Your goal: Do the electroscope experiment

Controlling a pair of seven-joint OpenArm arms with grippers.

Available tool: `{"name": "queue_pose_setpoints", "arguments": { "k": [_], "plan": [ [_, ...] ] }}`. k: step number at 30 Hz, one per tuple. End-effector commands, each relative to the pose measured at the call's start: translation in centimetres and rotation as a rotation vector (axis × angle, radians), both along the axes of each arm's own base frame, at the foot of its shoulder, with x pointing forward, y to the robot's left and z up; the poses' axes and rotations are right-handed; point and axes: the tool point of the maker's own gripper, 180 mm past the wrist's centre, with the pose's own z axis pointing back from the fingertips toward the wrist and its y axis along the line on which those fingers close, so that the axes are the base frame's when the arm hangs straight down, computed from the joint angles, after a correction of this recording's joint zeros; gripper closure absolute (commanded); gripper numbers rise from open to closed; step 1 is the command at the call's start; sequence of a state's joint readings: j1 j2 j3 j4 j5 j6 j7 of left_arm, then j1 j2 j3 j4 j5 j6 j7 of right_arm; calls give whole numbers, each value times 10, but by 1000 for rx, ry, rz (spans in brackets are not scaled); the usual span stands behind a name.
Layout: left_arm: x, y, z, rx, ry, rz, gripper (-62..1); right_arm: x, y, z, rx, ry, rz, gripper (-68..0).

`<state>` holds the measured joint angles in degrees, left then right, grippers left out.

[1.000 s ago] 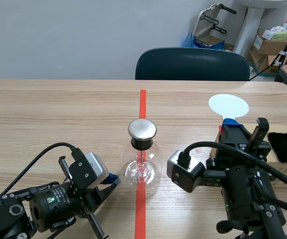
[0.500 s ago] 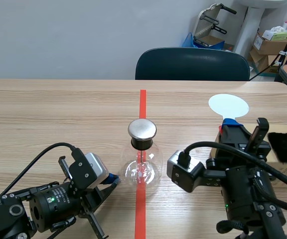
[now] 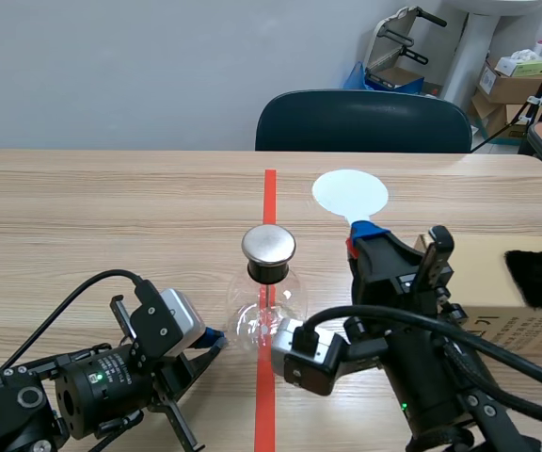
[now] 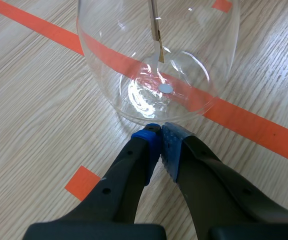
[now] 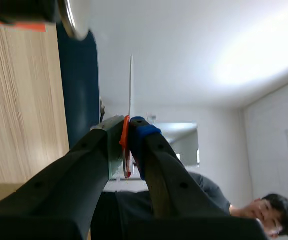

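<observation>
The electroscope, a clear glass flask (image 3: 267, 315) with a round metal cap (image 3: 268, 245), stands on the red centre line. In the left wrist view the flask (image 4: 159, 60) fills the space just ahead of my left gripper (image 4: 159, 131), which is shut on nothing with its blue pads against the flask's base; a thin foil strip (image 4: 156, 30) hangs inside. My left gripper (image 3: 213, 339) lies low on the table, left of the flask. My right gripper (image 3: 365, 235) is shut on the red handle (image 5: 125, 145) of a paddle. Its white disc (image 3: 349, 193) is held flat, right of and behind the cap.
A cardboard box (image 3: 525, 292) with a black furry pad (image 3: 539, 278) on it sits at the right edge. A dark chair (image 3: 363, 121) stands behind the table. A person (image 5: 279, 215) shows in the right wrist view's background.
My right arm has swung left with the paddle, bringing the white disc from the far right to near the flask's cap. The left arm and flask have not moved.
</observation>
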<state>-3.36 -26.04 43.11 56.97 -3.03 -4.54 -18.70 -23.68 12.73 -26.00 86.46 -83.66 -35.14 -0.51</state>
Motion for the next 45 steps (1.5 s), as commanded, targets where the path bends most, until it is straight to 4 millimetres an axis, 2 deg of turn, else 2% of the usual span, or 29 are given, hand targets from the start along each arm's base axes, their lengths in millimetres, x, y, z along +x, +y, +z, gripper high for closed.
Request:
{"name": "queue_pose_setpoints", "arguments": {
  "k": [1, 8, 18, 45],
  "plan": [
    [3, -6, 9, -32, -22, 0, -34, 2, 4, 7, 1, -26, 24, -17],
    [3, -6, 9, -32, -22, 0, -34, -8, 24, 2, -20, -5, 151, -17],
    [3, -6, 9, -32, -22, 0, -34, -19, 40, 0, -31, -1, 257, -17],
    [3, -6, 9, -32, -22, 0, -34, -22, 44, 0, -34, 0, 283, -17]
  ]
}}
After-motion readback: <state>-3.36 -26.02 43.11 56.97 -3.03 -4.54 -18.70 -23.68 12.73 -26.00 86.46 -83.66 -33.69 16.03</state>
